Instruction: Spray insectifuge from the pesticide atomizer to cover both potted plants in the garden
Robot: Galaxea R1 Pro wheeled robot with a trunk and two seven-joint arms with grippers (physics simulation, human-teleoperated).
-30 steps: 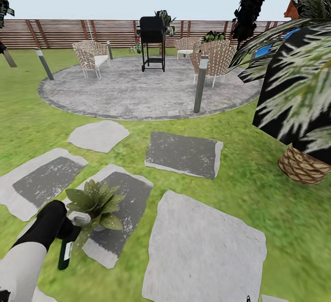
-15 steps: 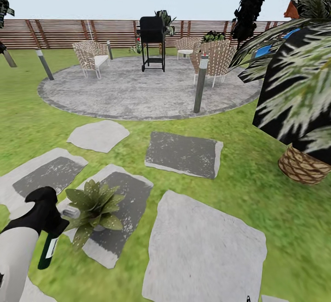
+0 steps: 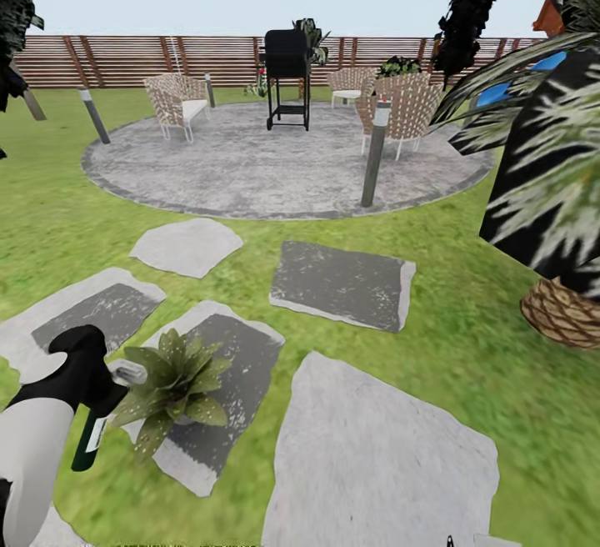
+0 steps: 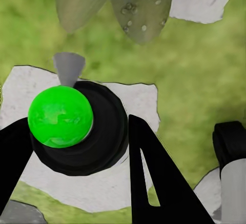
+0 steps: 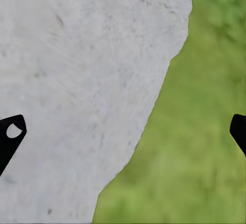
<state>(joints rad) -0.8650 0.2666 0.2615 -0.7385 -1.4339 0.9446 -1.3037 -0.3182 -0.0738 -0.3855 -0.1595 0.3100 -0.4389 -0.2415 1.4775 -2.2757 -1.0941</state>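
Observation:
My left gripper is shut on the pesticide atomizer. Its dark bottle hangs below my hand and its whitish spray head points at a potted plant. That plant is a low green rosette standing on a grey stepping stone just right of the nozzle. In the left wrist view the black fingers clamp the round dark atomizer, which carries a bright green ball. Its grey nozzle aims at spotted leaves. My right gripper hangs open over a pale stone and grass.
Several grey stepping stones lie in the lawn. A tall palm in a woven pot crowds the right side. Beyond are a bollard light, the round patio with a black grill and wicker chairs, and the slatted fence.
My left arm has drawn the atomizer leftward, off the plant's leaves to just beside them. The whole head view has also shifted a little to the left.

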